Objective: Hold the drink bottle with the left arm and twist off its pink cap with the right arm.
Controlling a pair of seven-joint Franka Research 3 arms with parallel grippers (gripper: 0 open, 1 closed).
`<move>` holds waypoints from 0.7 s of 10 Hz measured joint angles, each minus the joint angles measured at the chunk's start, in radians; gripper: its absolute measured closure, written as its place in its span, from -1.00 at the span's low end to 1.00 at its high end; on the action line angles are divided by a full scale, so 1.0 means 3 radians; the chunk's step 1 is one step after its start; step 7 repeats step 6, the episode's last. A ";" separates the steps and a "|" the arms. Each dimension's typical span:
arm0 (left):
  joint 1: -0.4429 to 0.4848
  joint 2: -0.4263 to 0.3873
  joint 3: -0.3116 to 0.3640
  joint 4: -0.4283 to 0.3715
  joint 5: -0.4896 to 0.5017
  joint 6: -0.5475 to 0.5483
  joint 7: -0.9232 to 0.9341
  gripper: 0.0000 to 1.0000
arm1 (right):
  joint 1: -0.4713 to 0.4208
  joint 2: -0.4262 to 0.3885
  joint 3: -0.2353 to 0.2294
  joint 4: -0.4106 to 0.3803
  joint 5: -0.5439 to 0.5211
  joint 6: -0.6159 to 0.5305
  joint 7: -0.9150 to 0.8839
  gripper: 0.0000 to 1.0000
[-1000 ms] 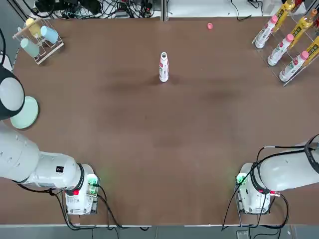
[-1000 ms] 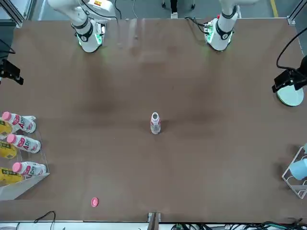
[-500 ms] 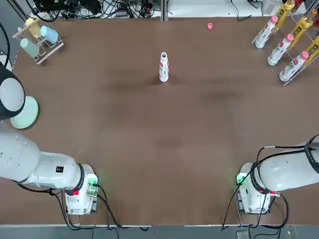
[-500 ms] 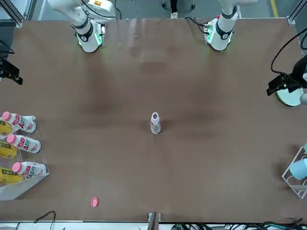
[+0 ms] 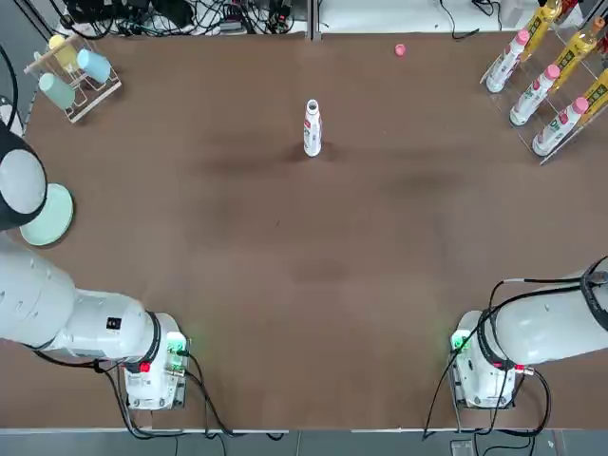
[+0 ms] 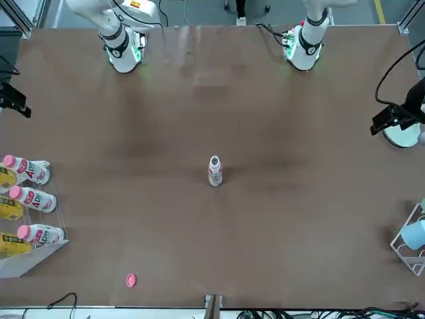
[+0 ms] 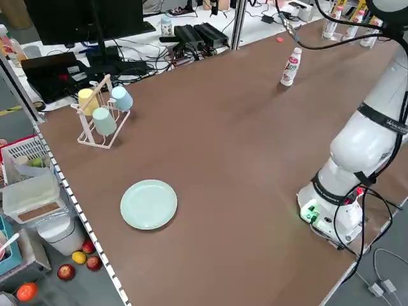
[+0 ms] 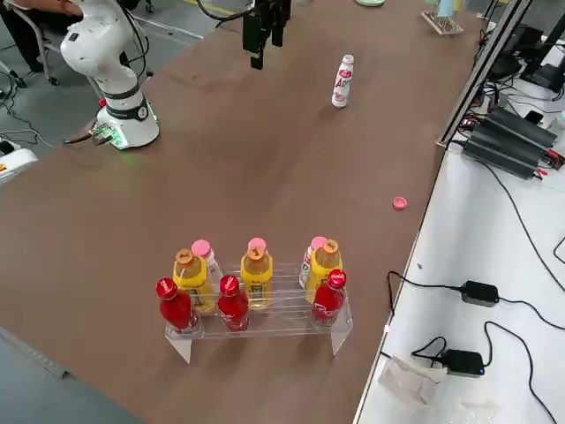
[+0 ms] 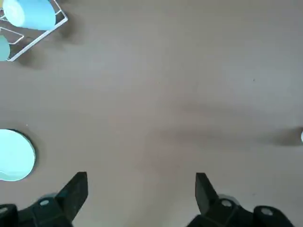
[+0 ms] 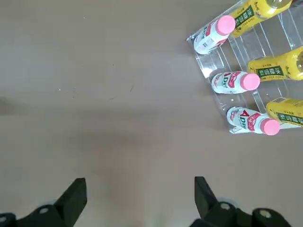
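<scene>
The drink bottle [image 5: 312,128] stands upright alone on the brown table, toward the far middle, also seen in the front view [image 6: 214,171] and the right side view [image 8: 342,81]. Its top looks white. A small pink cap [image 5: 400,49] lies loose on the table near the far edge, well apart from the bottle [image 6: 131,280]. My left gripper [image 9: 140,189] hangs open and empty over the table's left side near the plate, far from the bottle [image 6: 390,120]. My right gripper [image 10: 137,194] is open and empty over the right side, beside the bottle rack [image 8: 265,31].
A clear rack [image 5: 546,71] of taller pink-capped and yellow bottles stands at the far right. A wire rack with cups [image 5: 74,71] sits at the far left, and a pale green plate [image 5: 49,214] lies at the left edge. Cables run behind the far edge.
My left gripper has drifted slightly near the plate. The bottle, the loose cap and the right arm have not moved.
</scene>
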 joint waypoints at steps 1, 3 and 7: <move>0.0000 -0.0013 -0.0001 0.0000 0.0006 0.0002 -0.0002 -1.00 | -0.0001 0.0000 -0.0004 0.0013 0.0000 0.0000 0.0000 -1.00; 0.0000 -0.0023 -0.0001 0.0000 0.0007 0.0002 -0.0005 -1.00 | -0.0001 0.0000 -0.0006 0.0034 0.0000 -0.0003 0.0001 -1.00; 0.0000 -0.0023 -0.0005 -0.0002 0.0007 0.0002 -0.0006 -1.00 | -0.0001 0.0000 -0.0006 0.0034 0.0000 -0.0003 0.0003 -1.00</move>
